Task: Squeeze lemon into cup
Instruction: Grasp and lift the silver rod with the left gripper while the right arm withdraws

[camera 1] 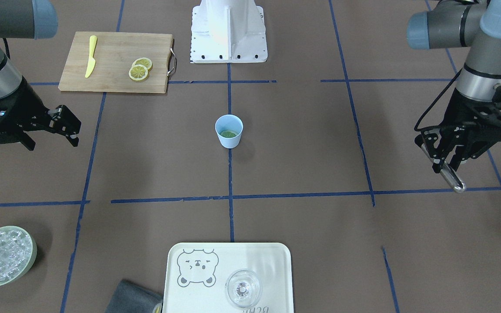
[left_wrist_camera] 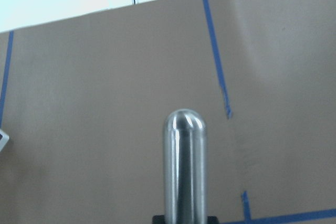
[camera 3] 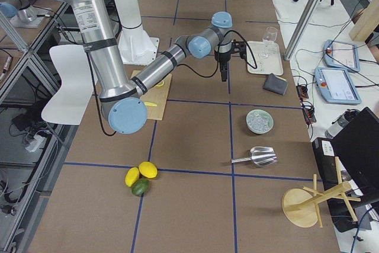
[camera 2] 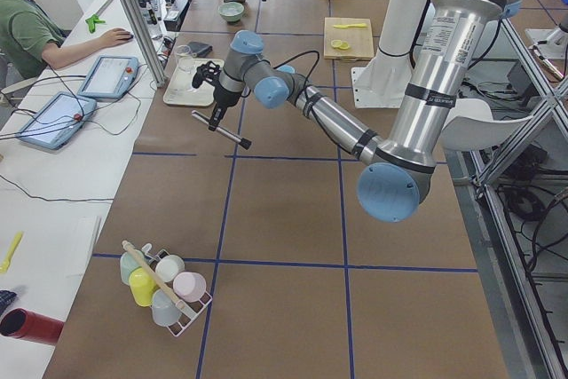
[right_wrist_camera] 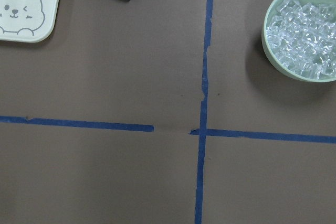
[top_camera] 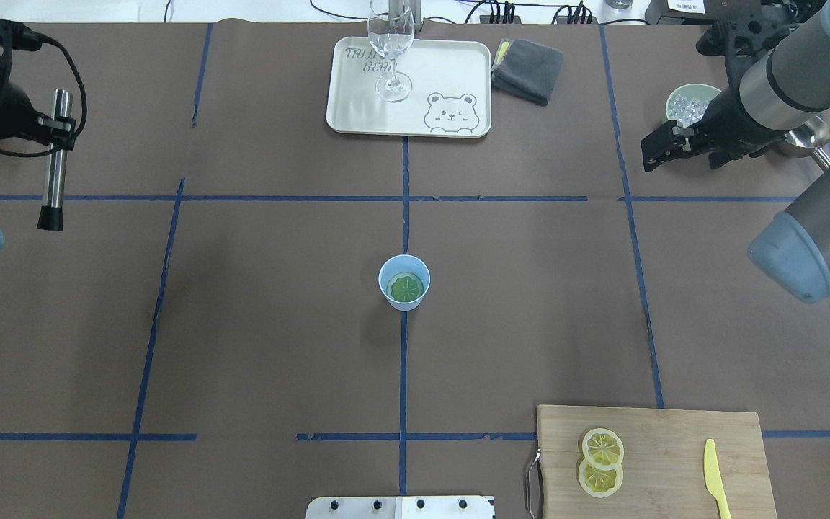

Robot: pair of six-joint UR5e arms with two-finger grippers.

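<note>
The light-blue cup (camera 1: 228,132) stands at the table's middle, also in the overhead view (top_camera: 404,282). One lemon slice (top_camera: 406,287) lies flat inside it and looks greenish there. Two more lemon slices (top_camera: 602,447) overlap on the wooden cutting board (top_camera: 674,468). My left gripper (top_camera: 58,130) is shut on a steel rod (top_camera: 55,173), held above the table far from the cup; the rod's rounded end shows in the left wrist view (left_wrist_camera: 185,171). My right gripper (top_camera: 678,162) is open and empty, hanging by the ice bowl (top_camera: 689,104), well away from the cup.
A yellow knife (top_camera: 714,479) lies on the board beside the slices. A bear-print tray (top_camera: 357,108) with a clear glass (top_camera: 390,50) sits at the far edge, a grey cloth (top_camera: 527,68) beside it. The green ice bowl also shows under the right wrist (right_wrist_camera: 268,40).
</note>
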